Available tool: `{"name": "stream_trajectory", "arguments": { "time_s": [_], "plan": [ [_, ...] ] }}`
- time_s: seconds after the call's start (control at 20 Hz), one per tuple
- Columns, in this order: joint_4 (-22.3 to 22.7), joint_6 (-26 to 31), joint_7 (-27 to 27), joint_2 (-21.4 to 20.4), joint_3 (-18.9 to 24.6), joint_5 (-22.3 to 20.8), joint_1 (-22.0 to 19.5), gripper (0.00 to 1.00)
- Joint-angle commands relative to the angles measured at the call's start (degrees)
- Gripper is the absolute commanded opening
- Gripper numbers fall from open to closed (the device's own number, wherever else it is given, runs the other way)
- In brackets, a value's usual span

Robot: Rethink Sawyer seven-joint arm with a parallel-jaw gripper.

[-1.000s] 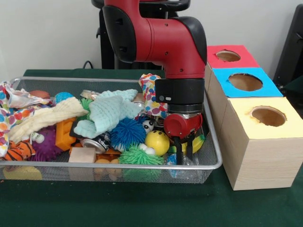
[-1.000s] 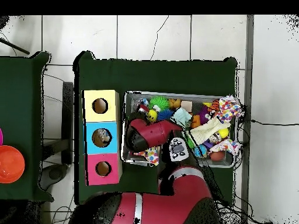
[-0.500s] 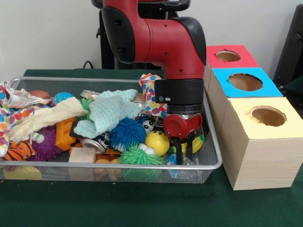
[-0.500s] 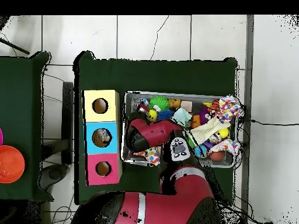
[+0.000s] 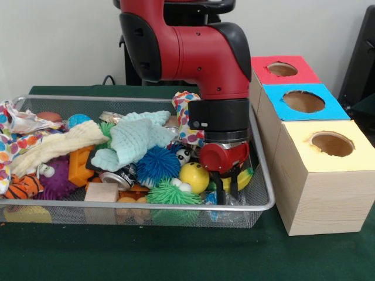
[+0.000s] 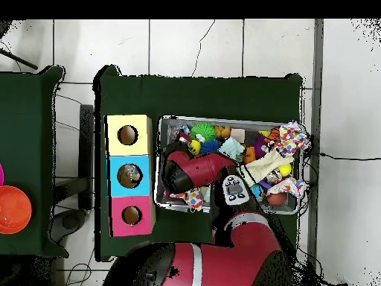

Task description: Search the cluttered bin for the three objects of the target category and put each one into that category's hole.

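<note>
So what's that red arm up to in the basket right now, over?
Tool low in bin, right end, grip state unclear. Yellow ball beside it. Three box holes unobstructed; yellow box nearest.

Robot lab: pedestal arm (image 5: 193,52), tiled floor (image 6: 193,48)

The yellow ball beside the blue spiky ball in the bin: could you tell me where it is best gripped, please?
Probably from above, across the widest part of the yellow ball. It is round and its top is bare, while the blue spiky ball and green spiky ball crowd its sides.
</note>
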Motion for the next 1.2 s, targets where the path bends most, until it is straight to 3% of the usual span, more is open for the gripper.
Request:
{"name": "stream_trajectory", "arguments": {
  "time_s": [0.05,0.1,0.15,0.2,0.6,0.7,0.95,1.2],
  "plan": [
    [-4.5,5.5,3.3,6.7,6.0,-4.2,-4.7,1.00],
    [-4.7,5.9,2.9,6.8,6.4,-4.5,-5.2,1.00],
    [-0.8,5.0,4.7,3.3,5.3,-4.0,-2.7,1.00],
    [-0.5,5.1,4.7,2.9,5.3,-4.0,-2.6,1.00],
    [-0.5,6.4,3.5,2.6,6.3,-4.8,-4.4,1.00],
    [0.2,6.3,5.1,1.4,4.8,-3.4,-1.3,1.00],
    [1.5,6.9,5.5,0.0,4.1,-3.1,-1.0,1.00],
    [1.1,6.1,5.8,1.3,4.2,-3.4,-1.4,1.00]
  ]
}}
